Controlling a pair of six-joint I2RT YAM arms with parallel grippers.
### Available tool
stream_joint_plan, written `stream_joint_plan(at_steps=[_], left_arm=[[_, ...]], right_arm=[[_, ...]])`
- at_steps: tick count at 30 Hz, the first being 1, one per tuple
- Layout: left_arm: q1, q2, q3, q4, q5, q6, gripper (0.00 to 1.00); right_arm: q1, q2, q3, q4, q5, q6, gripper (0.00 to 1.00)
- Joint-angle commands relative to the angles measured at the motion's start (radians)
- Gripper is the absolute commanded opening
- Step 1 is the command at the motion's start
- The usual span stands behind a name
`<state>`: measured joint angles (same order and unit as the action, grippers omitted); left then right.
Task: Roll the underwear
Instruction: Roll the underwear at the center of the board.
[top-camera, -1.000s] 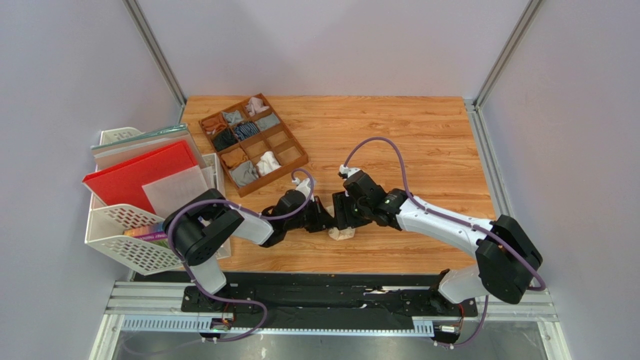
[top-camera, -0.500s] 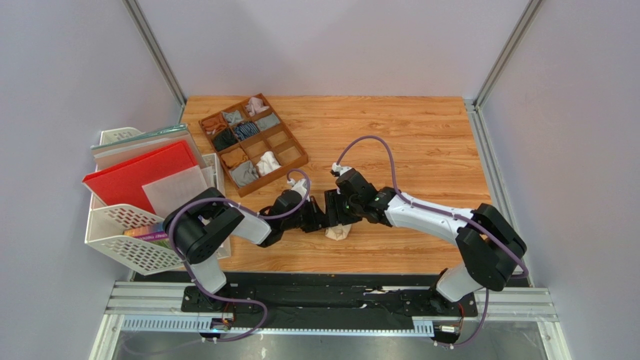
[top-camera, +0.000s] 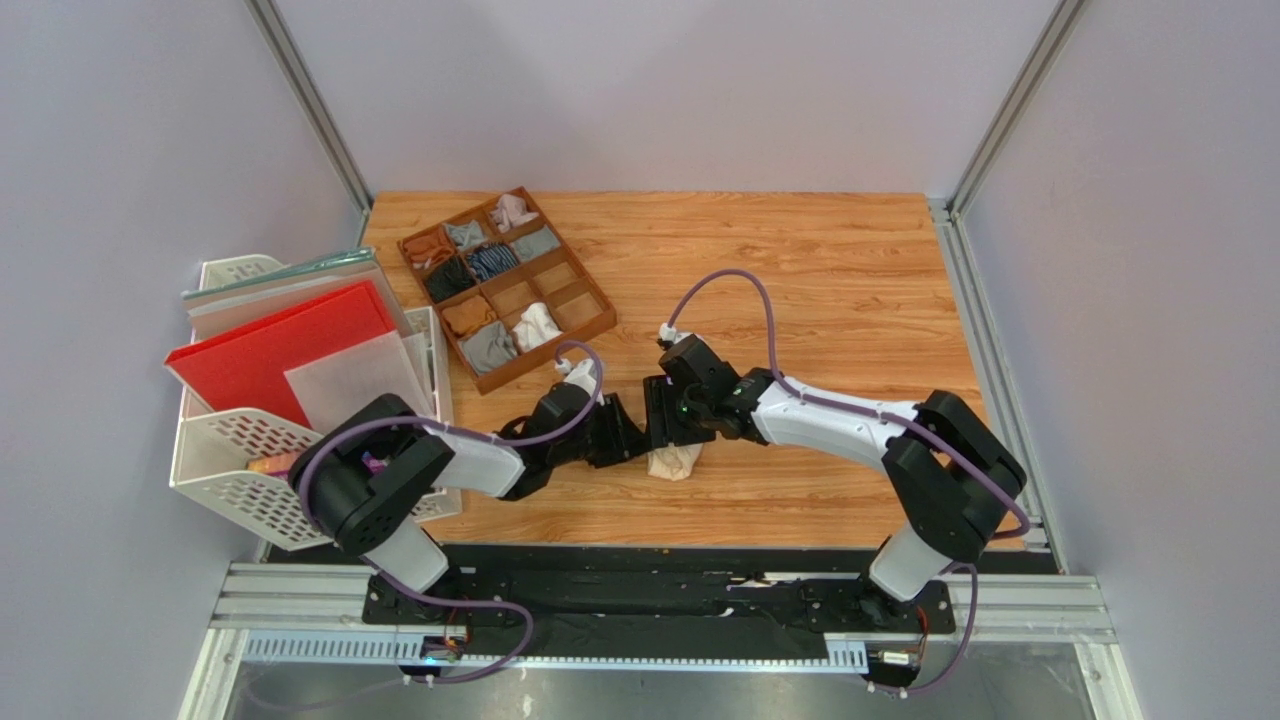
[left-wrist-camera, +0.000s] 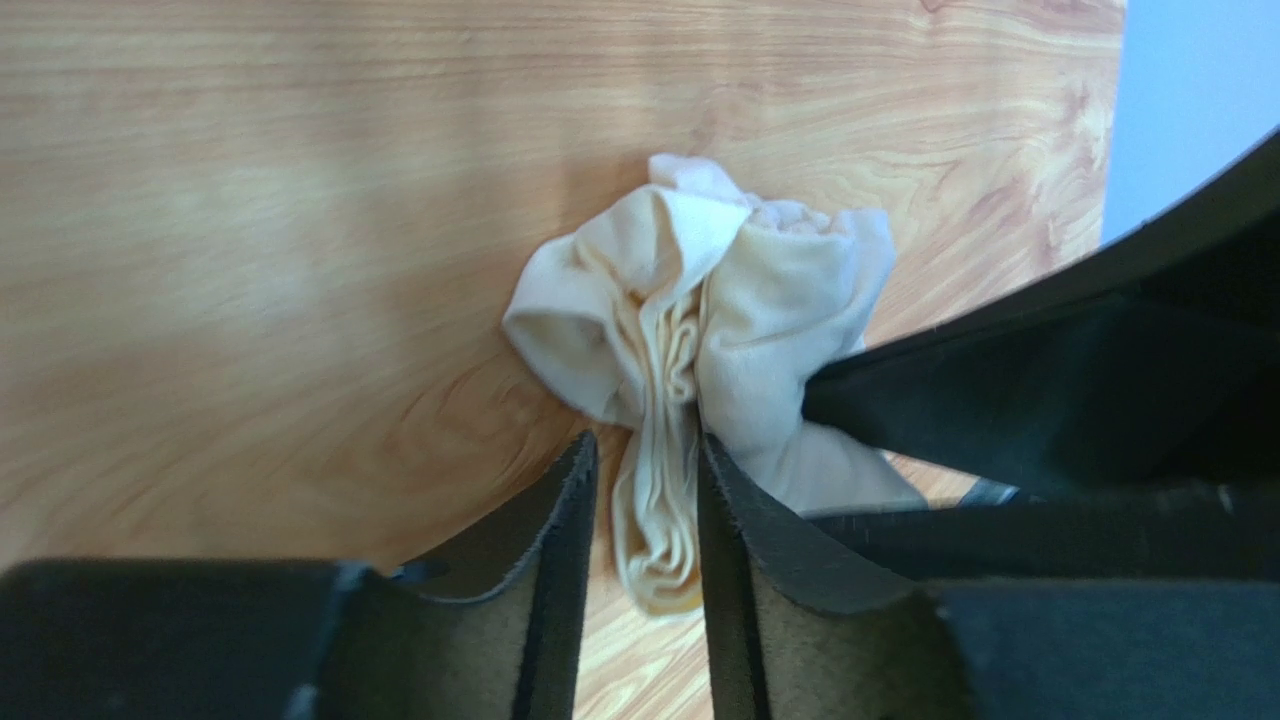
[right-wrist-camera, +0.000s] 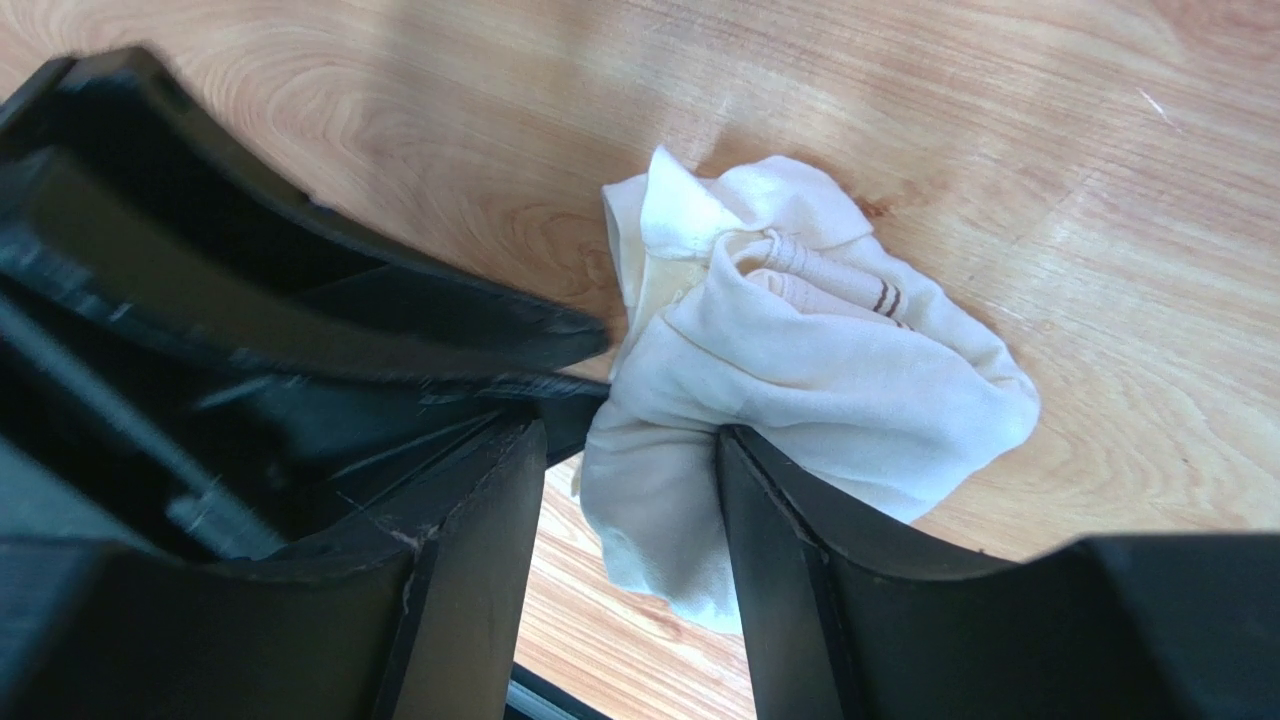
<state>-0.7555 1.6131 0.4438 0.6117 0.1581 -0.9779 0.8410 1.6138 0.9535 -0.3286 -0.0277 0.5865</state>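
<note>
wooden tray (top-camera: 589, 320) holding rolled garments in compartments; left gripper (left-wrist-camera: 643, 518) and right gripper (right-wrist-camera: 624, 518) both open at bunched cream underwear (right-wrist-camera: 812, 360); its label hidden

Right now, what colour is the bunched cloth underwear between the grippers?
Cream-beige soft cloth underwear, clearest in the left wrist view.

A robot test cell is indicated by plain grey walls (top-camera: 120, 165) framed in aluminium posts (top-camera: 308, 102) enclosing a wooden table (top-camera: 842, 270), with a mounting rail (top-camera: 661, 612) along its near edge

Wood table (top-camera: 842, 278): compartment tray (top-camera: 579, 293) far left, bunched cream underwear (top-camera: 672, 464) near front centre
</note>
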Motion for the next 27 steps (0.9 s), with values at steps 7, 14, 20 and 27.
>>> stream_joint_plan(at_steps=[7,14,20,27], left_arm=[[-0.005,-0.145,-0.073,0.048,0.02,-0.007,0.48],[-0.007,-0.053,-0.077,0.246,0.086,-0.05,0.54],[-0.007,-0.062,-0.094,0.298,0.063,-0.053,0.59],[-0.007,0.001,-0.054,0.31,0.046,-0.013,0.6]], right_arm=[[0.004,0.064,0.027,-0.032,0.005,0.052,0.58],[0.004,0.067,0.033,-0.039,-0.034,0.052,0.59],[-0.011,0.051,0.028,-0.049,-0.087,0.045,0.61],[-0.016,0.054,0.05,-0.082,-0.146,0.022,0.61]])
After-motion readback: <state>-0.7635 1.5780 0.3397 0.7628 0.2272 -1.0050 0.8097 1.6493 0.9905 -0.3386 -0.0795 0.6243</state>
